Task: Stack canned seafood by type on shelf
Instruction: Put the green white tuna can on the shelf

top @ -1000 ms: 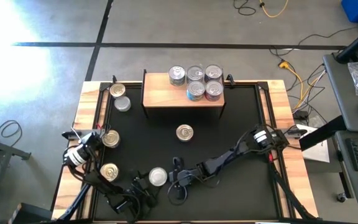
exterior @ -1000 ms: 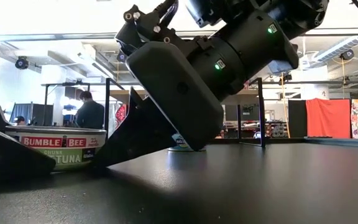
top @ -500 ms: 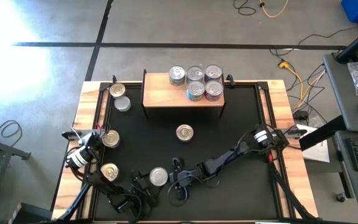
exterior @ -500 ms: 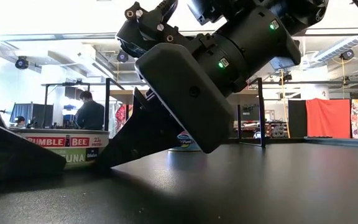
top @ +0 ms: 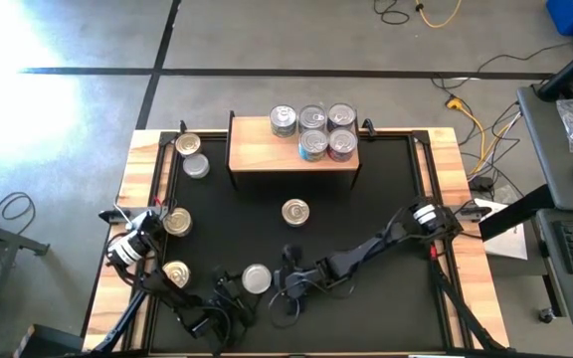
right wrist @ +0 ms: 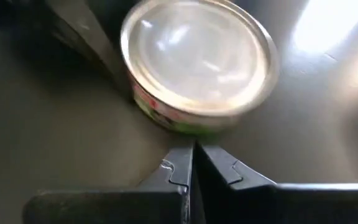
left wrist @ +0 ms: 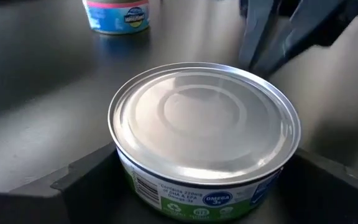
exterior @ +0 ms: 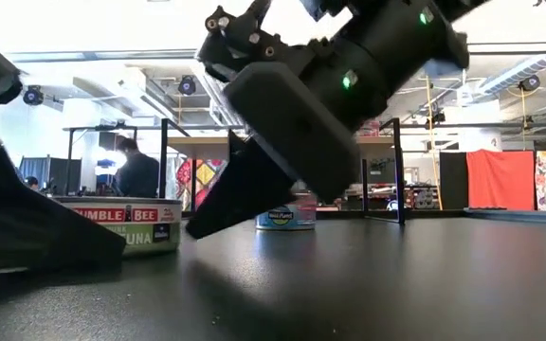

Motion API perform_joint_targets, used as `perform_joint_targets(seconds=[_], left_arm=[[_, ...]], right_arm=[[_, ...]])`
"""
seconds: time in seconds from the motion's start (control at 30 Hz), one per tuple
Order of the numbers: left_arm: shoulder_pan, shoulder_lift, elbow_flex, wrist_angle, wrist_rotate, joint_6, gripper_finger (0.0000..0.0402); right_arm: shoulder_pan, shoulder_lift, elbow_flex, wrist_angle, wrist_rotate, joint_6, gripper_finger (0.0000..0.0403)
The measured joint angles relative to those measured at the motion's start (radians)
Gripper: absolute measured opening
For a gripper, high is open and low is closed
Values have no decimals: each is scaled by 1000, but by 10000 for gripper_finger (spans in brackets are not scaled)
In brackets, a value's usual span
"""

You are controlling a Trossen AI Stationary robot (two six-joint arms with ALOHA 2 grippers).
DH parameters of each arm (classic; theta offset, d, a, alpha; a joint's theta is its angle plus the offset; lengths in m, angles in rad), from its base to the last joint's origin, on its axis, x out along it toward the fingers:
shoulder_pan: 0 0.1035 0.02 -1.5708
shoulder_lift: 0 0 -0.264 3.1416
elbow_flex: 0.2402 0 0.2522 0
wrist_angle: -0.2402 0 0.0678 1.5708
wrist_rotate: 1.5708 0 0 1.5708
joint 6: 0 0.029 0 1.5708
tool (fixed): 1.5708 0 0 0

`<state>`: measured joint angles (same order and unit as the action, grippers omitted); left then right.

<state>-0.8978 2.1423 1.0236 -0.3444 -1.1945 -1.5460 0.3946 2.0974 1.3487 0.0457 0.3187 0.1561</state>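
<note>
Left fingers: spread either side of the green-labelled can (left wrist: 204,134), one dark finger (left wrist: 79,186) low at each flank, not yet clearly pressing it; my left gripper (top: 229,298) sits at about 7 to 8 o'clock on the table (top: 386,199)
Green-labelled can: upright on the black top near the front edge, silver lid up, a Bumble Bee tuna label showing in the low view (exterior: 126,227)
Right fingers: pressed together, tips meeting in a thin seam; my right gripper (top: 288,281) is just beside the can at its 3 o'clock, holding nothing
Loose cans: four at 9 to 10 o'clock along the left side, one gold-lidded can (top: 295,212) at the table's centre
Shelf: the light-wood shelf (top: 267,154) at 12 o'clock, five cans (top: 313,129) grouped on its right half
Step in hand: I judge this is the pick-up of the front can by my left arm, task roughly half done
Next move: close squarely on the can's wall, lift clear, then carry it toward 12 o'clock; my right arm should back off first so we don't collide
</note>
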Motion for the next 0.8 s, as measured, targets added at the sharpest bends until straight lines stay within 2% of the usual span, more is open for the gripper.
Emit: perform_joint_targets(seconds=[0.17,0.23,0.3,0.4,0.5,0.8], left_arm=[[6,-42,-11,-193,-1,-105,372],[7,-61,-12,-276,-12,-167,372],[9,-80,-17,-334,-11,-204,372],[8,-129,-18,-379,-39,-204,372],[9,-198,-18,-406,-65,-111,369],[70,-493,-18,-429,-63,365,372]], right_arm=[[25,-77,-1,-176,1,30,13],[42,-106,-3,-194,39,28,13],[64,-137,-3,-192,136,6,13],[108,-186,-3,-187,337,-26,13],[149,-240,-3,-189,471,-35,13],[167,-379,-3,-158,510,-105,13]])
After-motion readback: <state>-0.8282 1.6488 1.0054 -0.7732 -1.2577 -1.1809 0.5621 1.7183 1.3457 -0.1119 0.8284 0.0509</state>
